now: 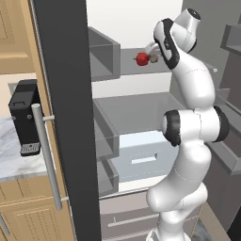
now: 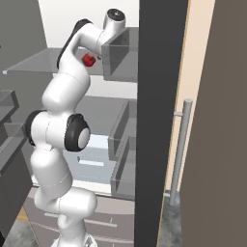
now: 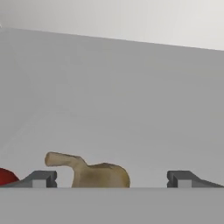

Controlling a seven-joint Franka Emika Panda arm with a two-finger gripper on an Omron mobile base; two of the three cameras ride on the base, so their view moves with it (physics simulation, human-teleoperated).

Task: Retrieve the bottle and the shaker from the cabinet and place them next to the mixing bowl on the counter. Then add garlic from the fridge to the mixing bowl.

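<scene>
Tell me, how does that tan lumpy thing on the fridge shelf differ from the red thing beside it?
The garlic is tan and lumpy with a bent stalk sticking out; the red item is bright red and rounded. In the hand view the garlic sits between the open gripper's fingertips, while the red item lies outside them, at the edge. Both rest on the same grey fridge shelf.

- I see a small round red fruit (image 3: 5, 177) just past the left side of the gripper (image 3: 112, 179), at about its height; its stem end shows from the left base view (image 1: 142, 59).
- A black boxy appliance (image 1: 26, 117) stands well to the gripper's left and lower.
- Tan panelled cabinet doors (image 1: 28, 219) sit lower still, under that appliance.
</scene>
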